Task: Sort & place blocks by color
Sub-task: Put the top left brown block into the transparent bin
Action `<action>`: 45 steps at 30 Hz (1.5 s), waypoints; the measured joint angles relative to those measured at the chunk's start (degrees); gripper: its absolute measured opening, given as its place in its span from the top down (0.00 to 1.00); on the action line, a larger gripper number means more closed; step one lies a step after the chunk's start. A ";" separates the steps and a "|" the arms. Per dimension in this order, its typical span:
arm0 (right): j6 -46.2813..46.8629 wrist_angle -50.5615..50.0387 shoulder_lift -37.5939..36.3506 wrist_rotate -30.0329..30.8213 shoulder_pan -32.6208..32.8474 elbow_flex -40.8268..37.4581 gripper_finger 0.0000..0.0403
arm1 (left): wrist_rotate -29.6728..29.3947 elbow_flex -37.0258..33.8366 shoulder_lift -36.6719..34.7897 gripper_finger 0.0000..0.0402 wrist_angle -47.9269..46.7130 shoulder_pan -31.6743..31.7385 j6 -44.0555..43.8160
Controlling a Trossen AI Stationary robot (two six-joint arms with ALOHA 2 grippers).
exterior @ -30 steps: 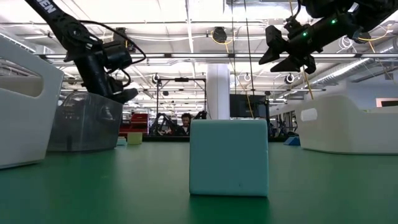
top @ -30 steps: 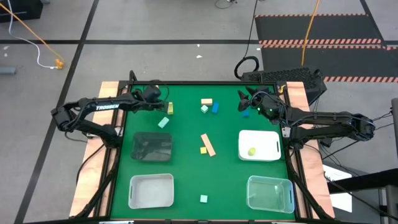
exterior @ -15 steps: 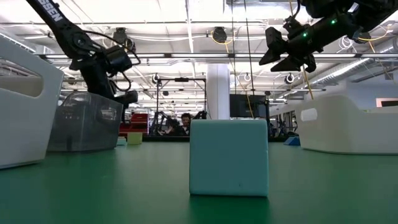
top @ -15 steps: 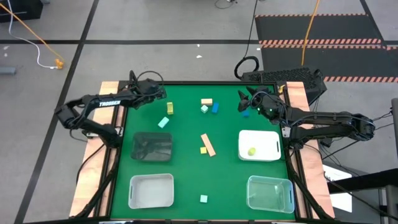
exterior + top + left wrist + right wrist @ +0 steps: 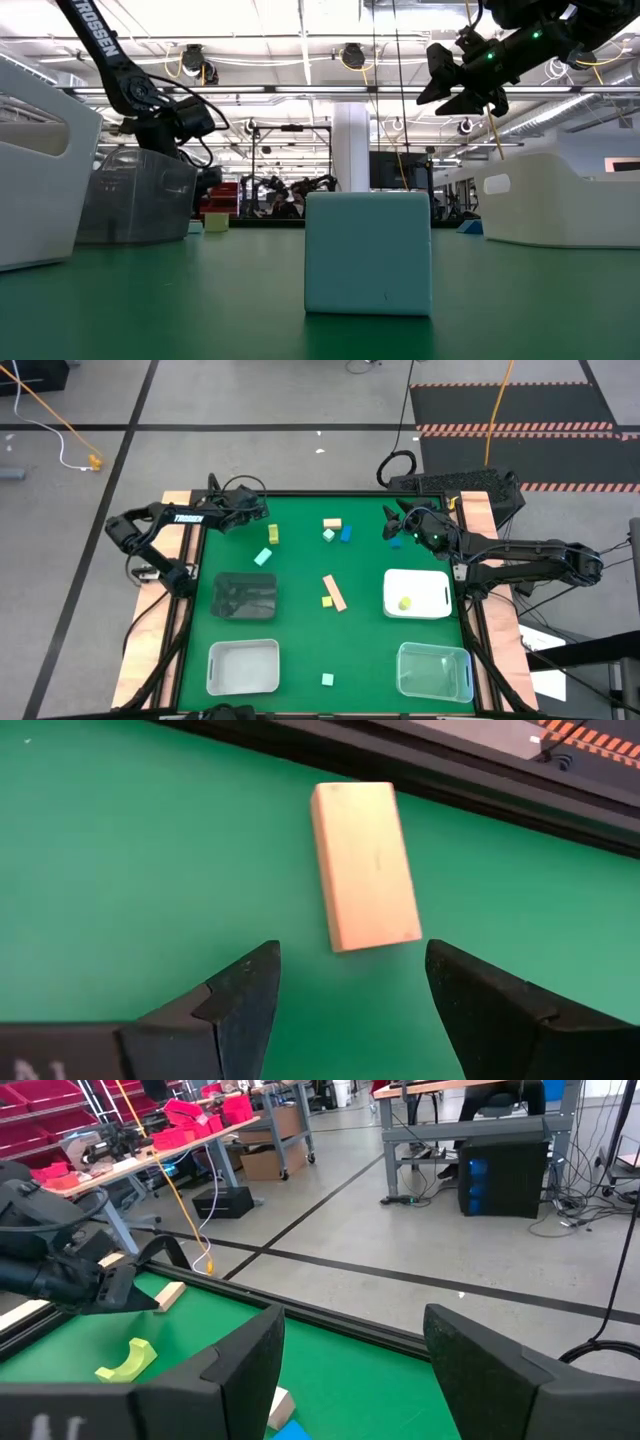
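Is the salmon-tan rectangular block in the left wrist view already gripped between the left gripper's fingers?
No: the salmon-tan rectangular block lies flat on the green table, ahead of the open left gripper, touching neither finger.

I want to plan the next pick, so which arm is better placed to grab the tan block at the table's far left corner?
Left. The left gripper hangs open right at the salmon-tan block, which lies between its fingers' line. The right gripper is across the table, near the blue block.
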 joint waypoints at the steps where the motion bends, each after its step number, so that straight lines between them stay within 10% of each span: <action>1: -0.06 -0.04 0.00 0.01 0.00 0.00 0.43 | 0.05 0.00 0.00 0.38 0.39 0.16 0.52; 24: -0.17 -1.67 -0.02 -0.12 -2.55 -0.02 0.43 | -2.63 13.38 13.03 0.38 -9.98 0.79 5.74; 33: 0.04 -4.75 -0.02 -0.14 -2.55 -0.02 0.43 | -2.67 13.27 13.11 0.68 -11.78 0.86 5.79; 45: 3.94 -4.50 -0.02 -0.16 -2.55 -0.02 0.43 | 2.93 12.85 0.96 0.68 -18.48 0.32 8.92</action>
